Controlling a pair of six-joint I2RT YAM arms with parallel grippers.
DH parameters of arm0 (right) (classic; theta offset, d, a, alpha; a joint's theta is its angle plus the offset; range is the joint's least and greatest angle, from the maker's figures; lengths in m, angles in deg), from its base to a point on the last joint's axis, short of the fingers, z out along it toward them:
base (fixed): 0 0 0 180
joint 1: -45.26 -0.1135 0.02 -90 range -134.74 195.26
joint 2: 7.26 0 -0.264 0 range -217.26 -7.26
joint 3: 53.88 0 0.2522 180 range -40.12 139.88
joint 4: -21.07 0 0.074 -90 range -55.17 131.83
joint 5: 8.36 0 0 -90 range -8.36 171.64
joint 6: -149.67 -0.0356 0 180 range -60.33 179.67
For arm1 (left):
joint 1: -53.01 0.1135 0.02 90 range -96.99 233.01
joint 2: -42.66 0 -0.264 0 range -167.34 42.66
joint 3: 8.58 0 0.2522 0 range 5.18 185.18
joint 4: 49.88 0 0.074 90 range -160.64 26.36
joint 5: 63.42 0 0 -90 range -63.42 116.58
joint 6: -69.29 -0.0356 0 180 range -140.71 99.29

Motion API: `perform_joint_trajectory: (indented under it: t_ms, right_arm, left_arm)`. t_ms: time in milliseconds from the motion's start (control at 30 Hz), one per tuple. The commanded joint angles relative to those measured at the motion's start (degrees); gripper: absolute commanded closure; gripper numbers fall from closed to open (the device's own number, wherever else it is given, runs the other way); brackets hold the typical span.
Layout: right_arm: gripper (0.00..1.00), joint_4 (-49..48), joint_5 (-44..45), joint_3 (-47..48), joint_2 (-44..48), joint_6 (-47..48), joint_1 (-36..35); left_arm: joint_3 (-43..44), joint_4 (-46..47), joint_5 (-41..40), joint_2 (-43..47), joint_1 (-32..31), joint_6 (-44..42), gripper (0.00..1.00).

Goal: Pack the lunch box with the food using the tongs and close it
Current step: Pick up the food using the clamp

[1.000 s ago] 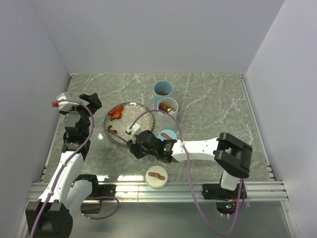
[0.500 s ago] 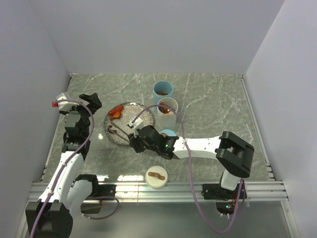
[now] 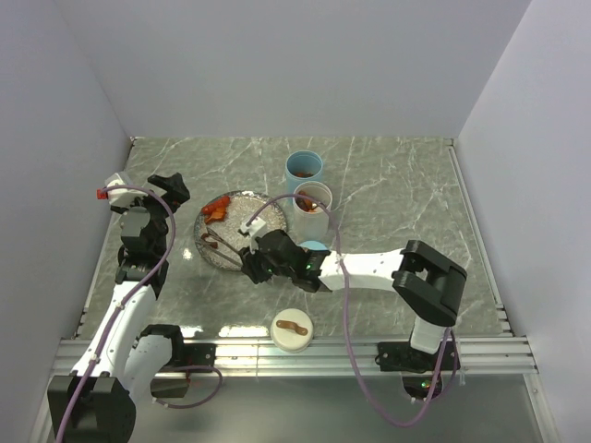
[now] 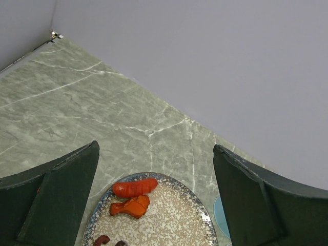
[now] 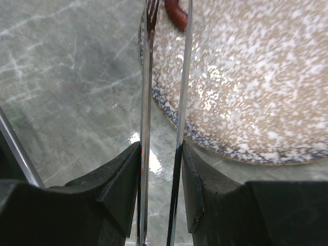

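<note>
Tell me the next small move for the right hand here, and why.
Probably squeeze the tongs shut. The right hand holds them with their arms apart, and their tips reach the brown piece near the plate edge, so pinching it seems next.

No legible txt or labels anywhere

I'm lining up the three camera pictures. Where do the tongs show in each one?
Top view: tongs left of centre, running from the right hand onto the plate.
Left wrist: not in it.
Right wrist: tongs upright in the middle, between the fingers.
Shared landmark: the speckled plate.
</note>
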Motion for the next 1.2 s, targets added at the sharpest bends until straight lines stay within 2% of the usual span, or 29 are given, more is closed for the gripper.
perform_joint_trajectory:
  t_ms: [0,467,667,867,1167]
  right_arm:
    - [0.56,-1.79,-2.10,2.71,-1.63,-1.18,0.42]
    - [0.57,1.90,-0.96,5.44,-4.89,-2.85,1.30]
    - [0.71,3.21,-1.40,5.53,-4.10,-2.41,1.30]
    - [0.73,5.23,0.97,6.84,-1.38,-1.09,1.39]
    - [0.73,8.40,7.82,7.64,7.58,3.30,2.97]
  left_arm:
    - [-0.50,2.64,0.42,0.20,0.20,0.30,0.01]
    - [-0.68,2.64,0.24,0.72,0.20,0.39,0.00]
    - [-0.59,2.55,0.15,0.64,0.20,0.39,0.01]
    - [-0.59,2.55,0.07,0.72,0.20,0.30,0.01]
    - [-0.51,2.20,-0.20,0.81,0.20,0.12,0.01]
